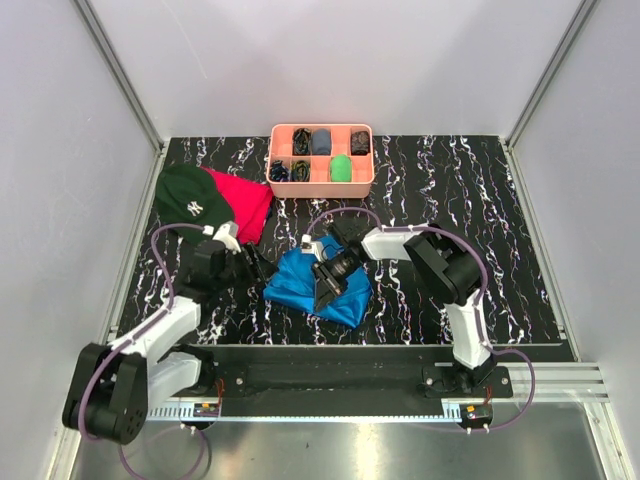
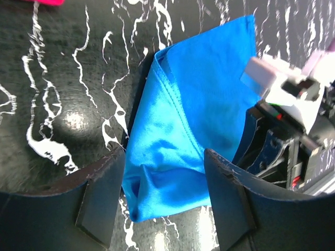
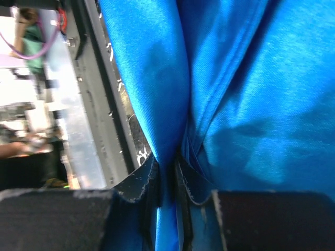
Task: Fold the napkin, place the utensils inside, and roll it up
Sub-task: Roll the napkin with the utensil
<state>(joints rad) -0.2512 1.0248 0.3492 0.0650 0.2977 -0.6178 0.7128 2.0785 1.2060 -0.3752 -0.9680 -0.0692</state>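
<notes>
From the top camera I see a pink tray (image 1: 322, 189) at the far middle of the black, white-veined table (image 1: 470, 200), split into compartments. One holds a green lump (image 1: 341, 168), one a grey-blue piece (image 1: 321, 141), and the others hold dark bits I can't identify. On the far left, a dark green cap (image 1: 190, 197) with a white logo overlaps a red cloth (image 1: 245, 203).
</notes>
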